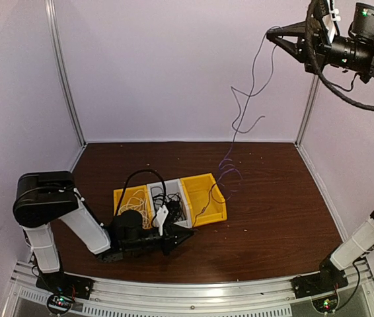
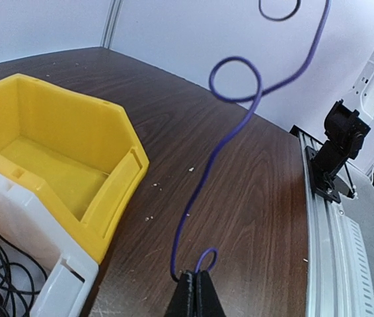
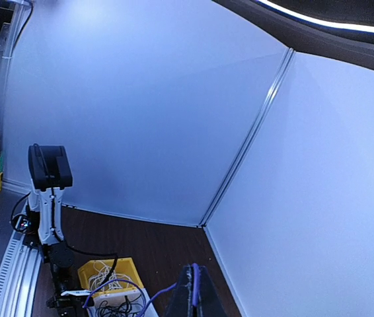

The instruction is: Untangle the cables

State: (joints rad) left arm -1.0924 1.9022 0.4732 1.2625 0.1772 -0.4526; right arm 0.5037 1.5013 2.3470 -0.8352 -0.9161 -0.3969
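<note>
A purple cable (image 1: 241, 99) hangs stretched between my two grippers. My right gripper (image 1: 270, 33) is raised high at the top right and is shut on the cable's upper end (image 3: 195, 281). My left gripper (image 1: 189, 234) is low by the bins' front and is shut on the cable's lower end (image 2: 203, 257), where a small loop sticks out just above the table. The cable curls in loops (image 2: 236, 79) on the way up. White cable (image 1: 133, 201) lies in the left yellow bin. Black cables (image 1: 172, 200) lie in the white middle bin (image 2: 22, 218).
Three bins stand in a row near the left arm: a yellow one (image 1: 122, 195), a white one (image 1: 155, 191) and a yellow one (image 1: 215, 212), whose floor is bare in the left wrist view (image 2: 117, 132). The right arm's base (image 2: 336, 152) is bolted to the front rail. Walls enclose the table.
</note>
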